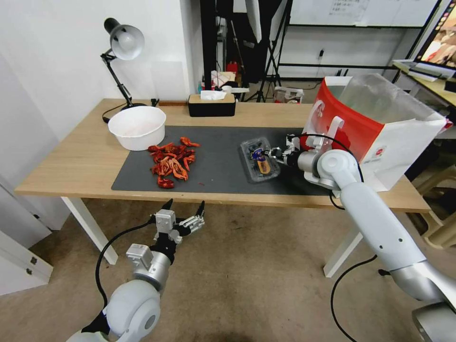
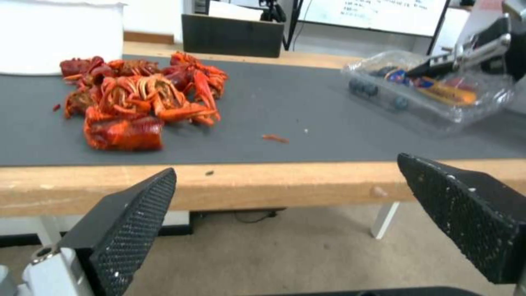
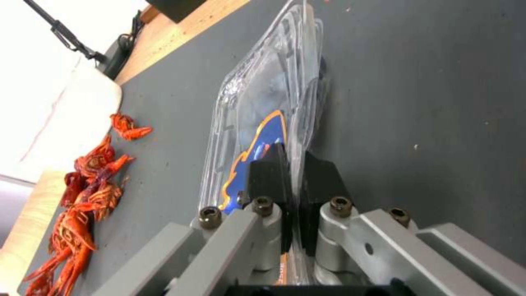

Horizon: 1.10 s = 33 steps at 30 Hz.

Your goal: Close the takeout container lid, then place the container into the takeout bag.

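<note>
The right end effector is clenched on the near rim of the blueberry clamshell container; the takeout bag stands just behind it; the left end effector hangs released in front of the bench.

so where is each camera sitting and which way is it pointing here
Head view: high on the robot, looking forward and down at the table; both arms show, the left gripper open in front of the table edge, the right gripper at the container beside the takeout bag.
Left wrist view: just in front of the table edge, facing across the mat; its own open fingers frame the crayfish.
Right wrist view: just above the mat, looking along the fingers clamped on the container's edge.
All three share the container and crayfish.
</note>
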{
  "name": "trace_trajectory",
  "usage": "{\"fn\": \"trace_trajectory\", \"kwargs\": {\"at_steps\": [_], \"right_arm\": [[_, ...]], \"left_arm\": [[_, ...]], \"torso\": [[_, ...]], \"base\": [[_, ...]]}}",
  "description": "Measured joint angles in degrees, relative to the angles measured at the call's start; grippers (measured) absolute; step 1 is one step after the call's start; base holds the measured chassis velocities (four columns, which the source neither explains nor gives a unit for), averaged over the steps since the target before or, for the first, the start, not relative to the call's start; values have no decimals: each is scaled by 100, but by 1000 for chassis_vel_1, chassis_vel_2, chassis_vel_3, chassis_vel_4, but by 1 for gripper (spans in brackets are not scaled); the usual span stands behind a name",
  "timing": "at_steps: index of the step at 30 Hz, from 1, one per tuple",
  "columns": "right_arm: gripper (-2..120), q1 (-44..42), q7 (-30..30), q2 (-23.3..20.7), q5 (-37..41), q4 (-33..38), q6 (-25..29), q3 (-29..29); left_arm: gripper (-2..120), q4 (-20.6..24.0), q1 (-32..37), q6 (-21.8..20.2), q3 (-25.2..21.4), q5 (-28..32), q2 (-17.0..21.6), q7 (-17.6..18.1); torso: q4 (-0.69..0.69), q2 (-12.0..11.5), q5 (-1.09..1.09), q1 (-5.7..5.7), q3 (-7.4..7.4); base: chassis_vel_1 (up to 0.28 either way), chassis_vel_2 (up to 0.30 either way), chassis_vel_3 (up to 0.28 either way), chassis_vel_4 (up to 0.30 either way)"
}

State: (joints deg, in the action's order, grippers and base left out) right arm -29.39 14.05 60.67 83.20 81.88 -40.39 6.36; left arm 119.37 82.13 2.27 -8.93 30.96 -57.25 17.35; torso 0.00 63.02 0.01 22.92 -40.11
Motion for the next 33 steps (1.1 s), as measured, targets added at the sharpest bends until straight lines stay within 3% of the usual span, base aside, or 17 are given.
{"fn": "trace_trajectory", "kwargs": {"at_steps": [16,33], "right_arm": [[0,-52,-5,-63,-21,287,38,68],[0,-140,-52,-934,97,2226,774,589]], "left_arm": [[100,-124,82,110,-29,-41,-81,-14],[100,-205,236,306,-32,-141,-263,-7]], "torso": [[0,0,-2,0,0],[0,0,-1,0,0]], "base": [[0,0,0,0],[0,0,0,0]]}}
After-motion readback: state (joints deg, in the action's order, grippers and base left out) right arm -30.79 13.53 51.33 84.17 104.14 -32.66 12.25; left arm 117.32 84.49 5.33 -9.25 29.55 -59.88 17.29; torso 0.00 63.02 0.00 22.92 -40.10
